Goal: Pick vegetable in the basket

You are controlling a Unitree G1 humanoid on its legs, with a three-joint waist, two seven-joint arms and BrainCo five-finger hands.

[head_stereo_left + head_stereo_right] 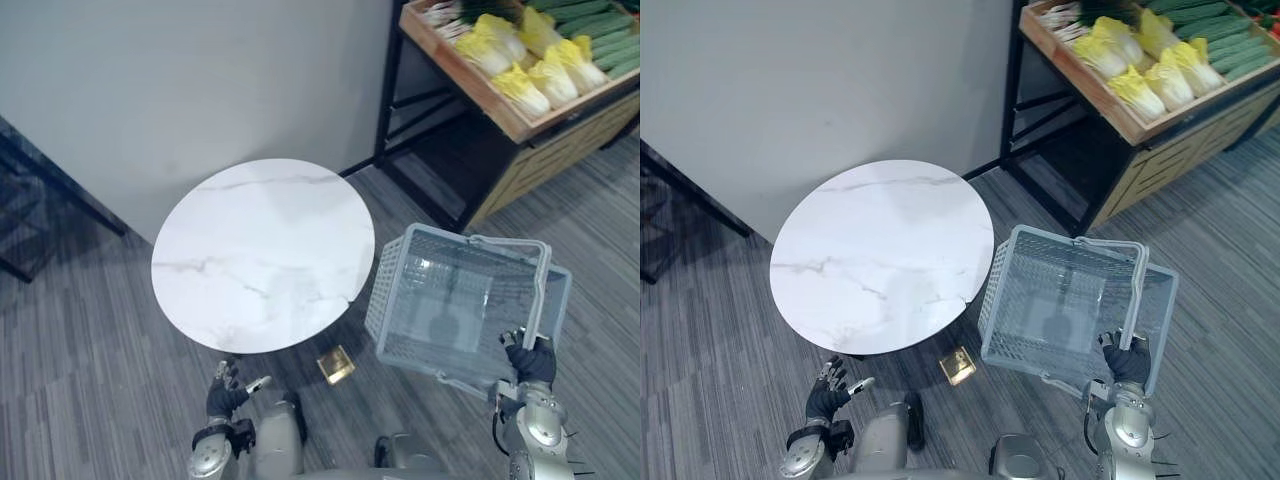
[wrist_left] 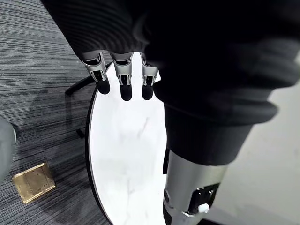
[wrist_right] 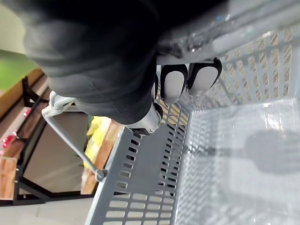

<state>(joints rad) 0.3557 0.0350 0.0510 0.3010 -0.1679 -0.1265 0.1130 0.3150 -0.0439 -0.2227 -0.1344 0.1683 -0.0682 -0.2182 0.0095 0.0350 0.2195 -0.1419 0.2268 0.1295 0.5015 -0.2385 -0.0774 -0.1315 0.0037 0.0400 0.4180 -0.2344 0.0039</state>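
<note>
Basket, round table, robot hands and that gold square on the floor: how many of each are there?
grey plastic mesh basket: 1
round white marble table: 1
robot hands: 2, the left hand and the right hand
square brass floor plate: 1
Total: 5

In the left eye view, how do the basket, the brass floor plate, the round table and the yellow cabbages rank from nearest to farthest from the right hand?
1. Basket, held in the right hand.
2. Brass floor plate and round table, both to its left: too close to call.
3. Yellow cabbages, on the shelf far ahead.
</note>
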